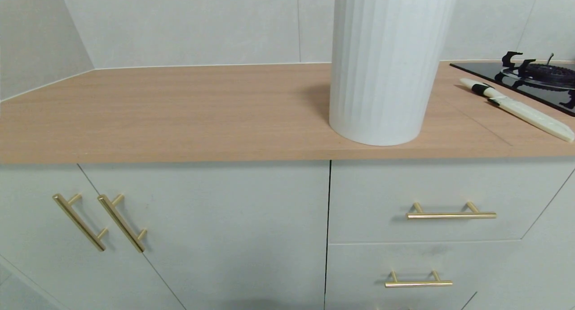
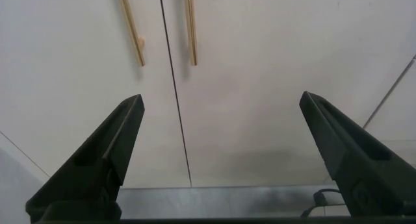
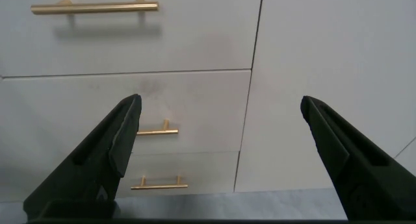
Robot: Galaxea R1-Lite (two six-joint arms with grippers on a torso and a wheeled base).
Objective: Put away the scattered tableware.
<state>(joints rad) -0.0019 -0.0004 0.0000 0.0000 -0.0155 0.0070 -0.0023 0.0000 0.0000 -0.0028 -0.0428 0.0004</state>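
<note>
Knife (image 1: 516, 108): laid right of the white canister (image 1: 386, 67), handle towards it
Right gripper (image 3: 220, 101): spread, empty, judged nearer
Left gripper (image 2: 221, 99): spread, empty

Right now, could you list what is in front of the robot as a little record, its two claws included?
Worktop: light wooden countertop, pale tiled wall behind
Container: tall white ribbed cylinder, upright near the front edge
Knife: white-bladed knife, white and black handle, lying flat right of the cylinder, not touching
Hob: black glass hob, far right
Cabinets: pale grey doors and drawers, gold bar handles
Left gripper: open, empty, facing the doors
Right gripper: open, empty, facing the drawers
</note>
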